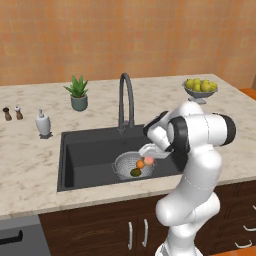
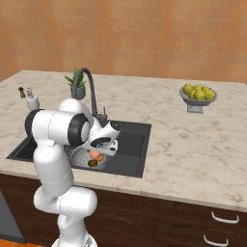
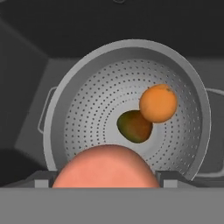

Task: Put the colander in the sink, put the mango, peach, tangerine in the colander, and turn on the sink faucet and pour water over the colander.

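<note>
The silver perforated colander (image 3: 87, 61) stands in the black sink (image 1: 85, 150), right of its middle. In its bottom lie the dark green mango (image 3: 134, 127) and the bright orange tangerine (image 3: 158, 103), touching each other. My gripper (image 3: 105, 177) hangs just above the colander's near rim, shut on the pinkish peach (image 3: 105, 168), which fills the gap between the fingers. From the left base view the peach (image 1: 149, 160) sits over the colander (image 1: 122, 165), above the tangerine (image 1: 140, 164) and mango (image 1: 135, 172). The dark gooseneck faucet (image 1: 125, 95) rises behind the sink; no water runs.
On the marble counter stand a potted plant (image 1: 77, 94), a soap dispenser (image 1: 43, 124) and two small shakers (image 1: 12, 113) to the left. A pedestal bowl of yellow-green fruit (image 1: 200, 89) stands at the back right. Dark cabinets (image 2: 193, 217) lie below the counter.
</note>
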